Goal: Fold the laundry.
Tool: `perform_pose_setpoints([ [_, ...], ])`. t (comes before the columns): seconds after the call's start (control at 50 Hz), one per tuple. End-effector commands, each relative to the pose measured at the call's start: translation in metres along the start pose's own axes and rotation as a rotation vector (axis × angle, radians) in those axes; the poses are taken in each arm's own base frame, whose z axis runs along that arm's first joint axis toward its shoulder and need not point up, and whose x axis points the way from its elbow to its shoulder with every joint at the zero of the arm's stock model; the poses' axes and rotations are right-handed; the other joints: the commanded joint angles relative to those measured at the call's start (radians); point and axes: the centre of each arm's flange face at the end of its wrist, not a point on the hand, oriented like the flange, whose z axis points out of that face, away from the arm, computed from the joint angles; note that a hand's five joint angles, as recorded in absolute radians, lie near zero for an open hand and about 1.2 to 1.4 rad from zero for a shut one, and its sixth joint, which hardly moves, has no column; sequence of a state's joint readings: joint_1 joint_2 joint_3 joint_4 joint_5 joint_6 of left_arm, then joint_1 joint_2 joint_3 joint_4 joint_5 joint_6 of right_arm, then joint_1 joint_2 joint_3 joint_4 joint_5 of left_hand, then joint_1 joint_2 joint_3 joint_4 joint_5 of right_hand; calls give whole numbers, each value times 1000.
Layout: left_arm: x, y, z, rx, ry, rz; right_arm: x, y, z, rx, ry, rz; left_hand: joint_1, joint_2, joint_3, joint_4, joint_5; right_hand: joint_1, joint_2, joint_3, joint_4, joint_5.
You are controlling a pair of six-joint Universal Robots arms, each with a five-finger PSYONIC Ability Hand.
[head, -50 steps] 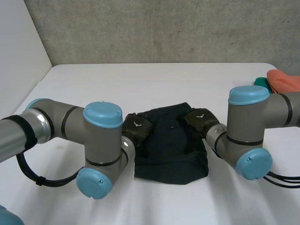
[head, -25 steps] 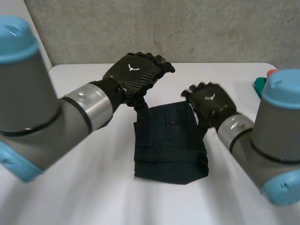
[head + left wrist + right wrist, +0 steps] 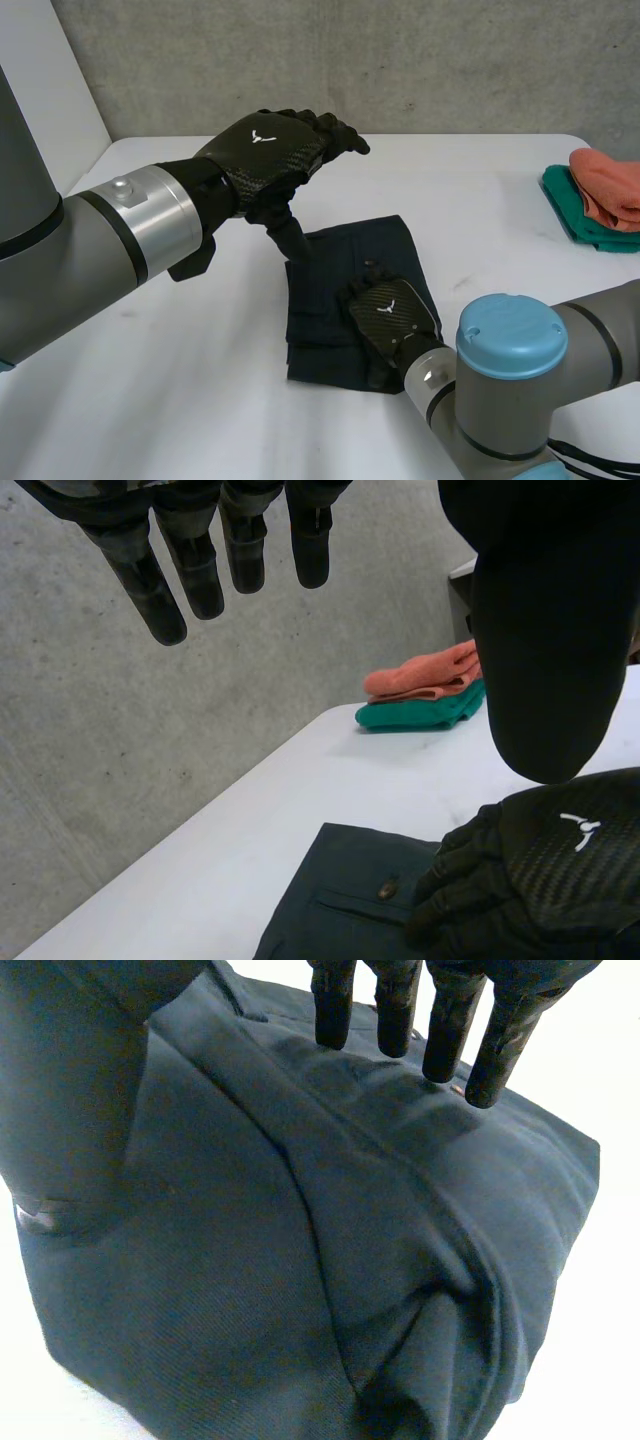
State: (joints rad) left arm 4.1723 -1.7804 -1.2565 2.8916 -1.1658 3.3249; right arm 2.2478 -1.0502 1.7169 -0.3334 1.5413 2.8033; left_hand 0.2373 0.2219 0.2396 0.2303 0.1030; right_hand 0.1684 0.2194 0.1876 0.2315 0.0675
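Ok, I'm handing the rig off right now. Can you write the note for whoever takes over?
Left hand: open, holding nothing, raised over the dark garment's far left corner.
Right hand: open, fingers flat on the garment's near right part.
Things: the garment lies folded in a compact rectangle mid white table. A folded orange and green stack sits at the table's right edge.
Done: the folds, by the look of it.
Left: smooth it, perhaps add it to the stack.

No words legible; a white winged emblem (image 3: pixel 263 139) marks left hand (image 3: pixel 280 162) and right hand (image 3: pixel 395 318)
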Motion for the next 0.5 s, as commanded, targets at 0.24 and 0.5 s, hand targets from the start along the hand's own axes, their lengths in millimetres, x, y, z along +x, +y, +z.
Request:
perform_pose_setpoints([
  [0.24,1,1,0,-3,2,-11,5,0,36,89,56,-92,-36,-20,-38,-29,-76,69,18,50,6,-5],
  [0.5,0,2,1,-8,1,-34,9,-9,68,140,77,-99,-30,-14,-32,-23,-70,266,215,247,203,192],
])
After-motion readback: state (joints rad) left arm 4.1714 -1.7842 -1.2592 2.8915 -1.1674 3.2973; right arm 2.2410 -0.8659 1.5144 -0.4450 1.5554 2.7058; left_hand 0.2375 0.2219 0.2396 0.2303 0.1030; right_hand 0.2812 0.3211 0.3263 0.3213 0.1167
